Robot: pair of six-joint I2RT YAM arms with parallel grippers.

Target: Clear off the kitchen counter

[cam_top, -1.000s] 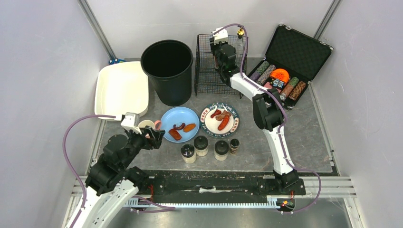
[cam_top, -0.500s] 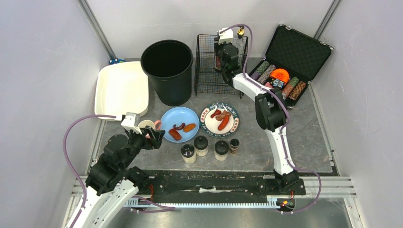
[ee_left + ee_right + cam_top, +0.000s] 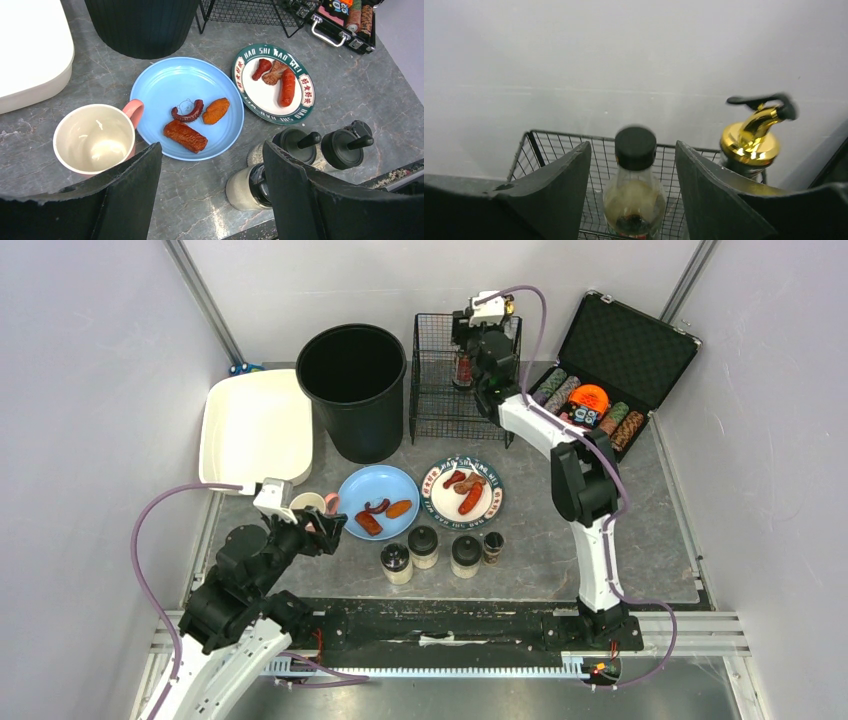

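The kitchen counter (image 3: pixel 640 530) is dark grey stone-look. On it stand a blue plate (image 3: pixel 378 502) with food pieces, a green-rimmed white plate (image 3: pixel 467 490) with sausages, a pink-handled mug (image 3: pixel 308 503) and several shakers (image 3: pixel 423 545). My right gripper (image 3: pixel 472 348) is open at the wire basket (image 3: pixel 440 390). Between its jaws, touching neither, a black-capped glass bottle (image 3: pixel 635 200) stands upright in the basket. My left gripper (image 3: pixel 211 150) hovers open over the counter between the mug (image 3: pixel 94 137) and a shaker (image 3: pixel 247 187), holding nothing.
A black bucket (image 3: pixel 352 390) and a white tray (image 3: pixel 255 428) stand at the back left. An open black case (image 3: pixel 600 380) of chips lies at the back right. A gold-pump bottle (image 3: pixel 756 137) is at the basket's far right corner.
My right gripper has shifted right along the basket and opened, letting go of the black-capped bottle, which now stands in the basket. The left arm has not moved.
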